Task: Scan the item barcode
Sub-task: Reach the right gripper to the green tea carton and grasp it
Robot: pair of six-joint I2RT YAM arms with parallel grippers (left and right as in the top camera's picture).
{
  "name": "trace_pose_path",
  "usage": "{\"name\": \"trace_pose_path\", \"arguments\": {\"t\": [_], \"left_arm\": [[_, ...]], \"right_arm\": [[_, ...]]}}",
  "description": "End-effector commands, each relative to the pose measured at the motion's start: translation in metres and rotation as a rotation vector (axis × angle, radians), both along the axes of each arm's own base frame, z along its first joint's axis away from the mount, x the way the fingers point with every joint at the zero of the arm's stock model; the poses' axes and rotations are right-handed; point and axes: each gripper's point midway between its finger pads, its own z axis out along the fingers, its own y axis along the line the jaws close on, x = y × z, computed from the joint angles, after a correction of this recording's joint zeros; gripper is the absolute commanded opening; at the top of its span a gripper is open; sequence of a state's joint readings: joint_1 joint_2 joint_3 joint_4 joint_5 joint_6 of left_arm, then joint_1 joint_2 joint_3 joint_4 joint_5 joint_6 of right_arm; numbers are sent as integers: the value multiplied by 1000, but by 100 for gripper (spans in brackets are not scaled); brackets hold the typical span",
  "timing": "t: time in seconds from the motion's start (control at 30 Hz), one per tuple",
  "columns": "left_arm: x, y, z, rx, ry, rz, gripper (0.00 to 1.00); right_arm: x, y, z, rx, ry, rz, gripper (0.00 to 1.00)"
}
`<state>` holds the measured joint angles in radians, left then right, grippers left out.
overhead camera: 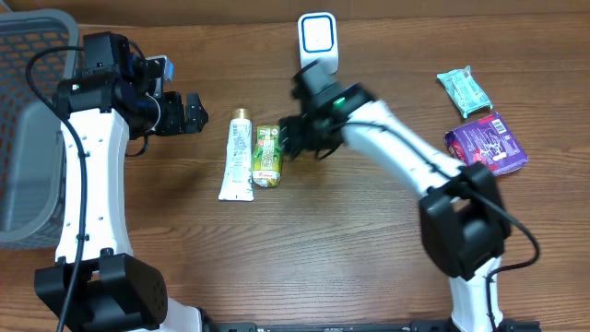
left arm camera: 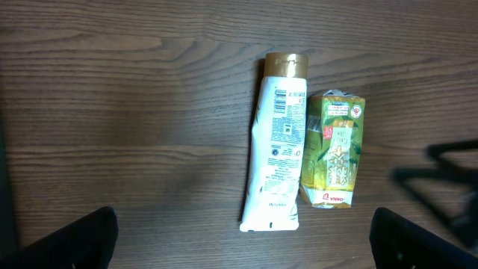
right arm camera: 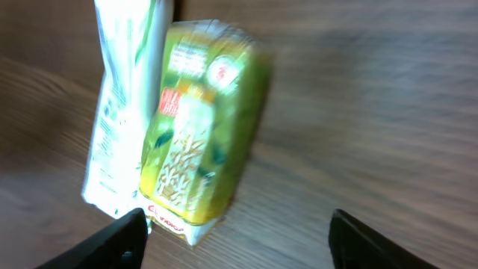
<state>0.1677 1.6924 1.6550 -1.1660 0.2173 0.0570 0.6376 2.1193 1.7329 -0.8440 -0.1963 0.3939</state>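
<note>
Carton of glossy green card (overhead camera: pixel 267 155) touches a white plastic tube (overhead camera: pixel 238 159); your left tool (overhead camera: pixel 194 112) and right tool (right arm camera: pixel 239 235) gape empty.

Green carton (overhead camera: pixel 267 155) lies mid-table, touching the white tube (overhead camera: pixel 238 157) at its nine o'clock, with the right gripper (overhead camera: pixel 291 138) hanging at the carton's two o'clock corner. Left gripper (overhead camera: pixel 192 112) hovers at the tube's ten o'clock, grey basket (overhead camera: pixel 26 55) beyond. White scanner (overhead camera: pixel 317 37) stands at twelve o'clock; teal packet (overhead camera: pixel 464 90) and purple packet (overhead camera: pixel 486 145) sit well off at three.

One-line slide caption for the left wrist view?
White tube and green carton lie side by side on the wood table, open jaws framing the bottom corners.
</note>
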Motion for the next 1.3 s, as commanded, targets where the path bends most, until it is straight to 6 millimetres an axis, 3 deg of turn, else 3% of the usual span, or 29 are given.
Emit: {"name": "trace_pose_path", "arguments": {"t": [0.0,0.3,0.57,0.8,0.9,1.0,1.27], "left_arm": [[-3,-1,12,-8,-30,10,99],[-3,-1,12,-8,-30,10,99],[-3,-1,12,-8,-30,10,100],[-3,-1,12,-8,-30,10,100],[-3,-1,12,-8,-30,10,100],[-3,-1,12,-8,-30,10,100],[-3,-1,12,-8,-30,10,100]], "right_arm": [[2,8,-10,-142,-128,-54,81],[-16,53,-20,-120,-190,24,82],[-26,54,-58,-193,-156,52,81],[-34,53,-62,-215,-143,72,72],[-38,46,-64,-244,-117,73,63],[-35,36,-57,-267,-94,59,37],[-26,18,-26,-269,-61,49,11]]}}
